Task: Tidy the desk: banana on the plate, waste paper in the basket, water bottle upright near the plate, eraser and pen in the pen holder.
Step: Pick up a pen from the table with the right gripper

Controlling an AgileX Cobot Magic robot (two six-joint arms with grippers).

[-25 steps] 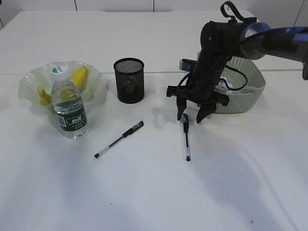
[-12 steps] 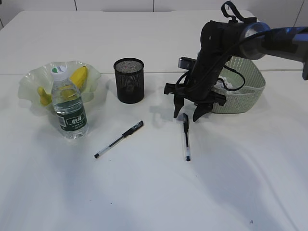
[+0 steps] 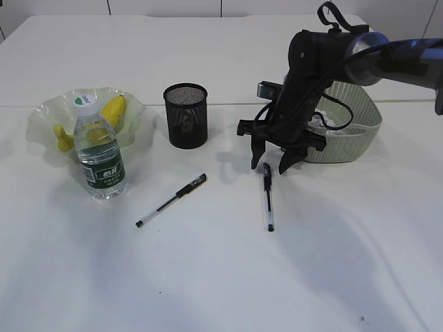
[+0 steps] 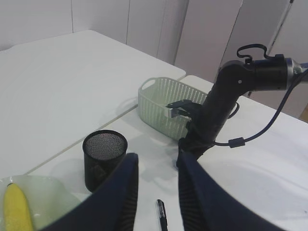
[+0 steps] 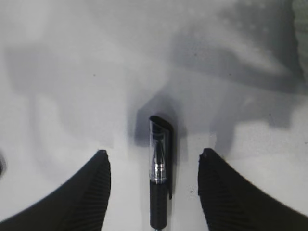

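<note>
My right gripper [image 3: 270, 166] hangs open just over the cap end of a black pen [image 3: 267, 197] lying on the table. In the right wrist view this pen [image 5: 160, 178] lies between the spread fingers [image 5: 94, 192], untouched. A second pen [image 3: 171, 200] lies left of it. My left gripper [image 4: 158, 156] is open and holds nothing, high above the table. The banana [image 3: 114, 111] rests on the green plate [image 3: 41, 121], with the water bottle [image 3: 100, 152] upright in front. Waste paper [image 3: 324, 123] sits in the basket [image 3: 356, 128]. The eraser is hidden.
The black mesh pen holder [image 3: 185, 115] stands between plate and basket; a dim shape shows through its mesh. The right arm's cables hang beside the basket's near wall. A seam between two tabletops runs behind the objects.
My right gripper has stayed almost still over the pen's cap end. Both pens lie where they were.
</note>
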